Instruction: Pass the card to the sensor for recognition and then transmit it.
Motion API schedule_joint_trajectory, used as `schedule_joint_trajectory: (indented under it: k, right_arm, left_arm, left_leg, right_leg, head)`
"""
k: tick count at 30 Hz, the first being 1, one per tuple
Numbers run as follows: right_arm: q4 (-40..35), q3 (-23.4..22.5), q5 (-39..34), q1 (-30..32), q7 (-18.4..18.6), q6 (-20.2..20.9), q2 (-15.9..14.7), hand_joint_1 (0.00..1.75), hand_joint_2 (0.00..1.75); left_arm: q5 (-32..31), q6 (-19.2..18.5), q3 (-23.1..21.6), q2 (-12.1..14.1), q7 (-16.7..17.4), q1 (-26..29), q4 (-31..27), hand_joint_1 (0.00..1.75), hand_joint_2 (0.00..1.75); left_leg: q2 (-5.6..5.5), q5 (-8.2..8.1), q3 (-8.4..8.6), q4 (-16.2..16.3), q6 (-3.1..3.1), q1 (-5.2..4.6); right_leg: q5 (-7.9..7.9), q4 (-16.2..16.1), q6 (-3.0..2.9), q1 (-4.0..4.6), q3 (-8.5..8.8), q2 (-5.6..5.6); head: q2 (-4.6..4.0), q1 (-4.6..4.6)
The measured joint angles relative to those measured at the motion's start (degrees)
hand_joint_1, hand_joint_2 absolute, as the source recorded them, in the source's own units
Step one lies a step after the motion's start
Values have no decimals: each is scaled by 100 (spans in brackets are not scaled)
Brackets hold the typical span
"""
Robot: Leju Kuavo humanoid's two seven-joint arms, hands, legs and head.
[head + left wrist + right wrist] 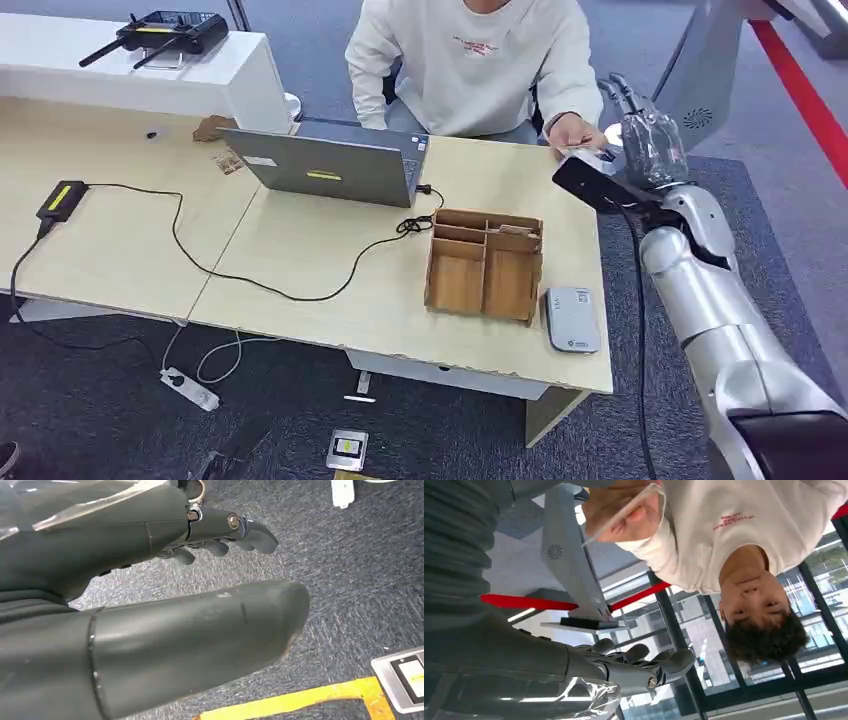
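While the right hand [640, 135] is reaching toward the seated person [480, 60], fingers apart and seemingly empty, the card [624, 512] is sitting in the person's hand [575, 135]. Laptop [335, 160], wooden organizer [485, 265] and sensor [572, 320] are resting on the surface [320, 280]; the left hand [150, 605] is hanging open over carpet.

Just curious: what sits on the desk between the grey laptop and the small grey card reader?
In the head view, a wooden compartment tray sits between them.

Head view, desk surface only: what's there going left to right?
Black box with yellow label → laptop → wooden organizer → grey card reader → right hand, raised at the desk's far right corner.
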Motion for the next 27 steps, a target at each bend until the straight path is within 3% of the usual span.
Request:
schedule_joint_trajectory:
  k: [14, 15, 16, 27]
  right_arm:
    - [360, 17, 9, -17, 39, -142, -100, 0, 175]
    - [386, 17, 4, -20, 39, -153, -101, 14, 175]
    - [406, 17, 0, -22, 39, -166, -101, 175, 175]
    - [577, 13, -173, -35, -57, -249, -114, 175, 175]
  left_arm:
    - [9, 96, -42, 0, -127, 46, -28, 0, 0]
    - [9, 96, -44, 0, -133, 46, -28, 0, 0]
    - [9, 96, -46, 0, -138, 46, -28, 0, 0]
    - [-9, 114, -79, -2, -166, 30, -31, 0, 0]
  left_leg:
    - [1, 0, 0, 0, 0, 0]
    - [1, 0, 0, 0, 0, 0]
    - [1, 0, 0, 0, 0, 0]
    - [1, 0, 1, 0, 0, 0]
  right_leg:
    - [0, 0, 0, 0, 0, 0]
    - [0, 0, 0, 0, 0, 0]
    - [0, 0, 0, 0, 0, 0]
    - [0, 0, 0, 0, 0, 0]
  head:
    - [0, 2]
    - [0, 0]
    - [0, 2]
    - [0, 0]
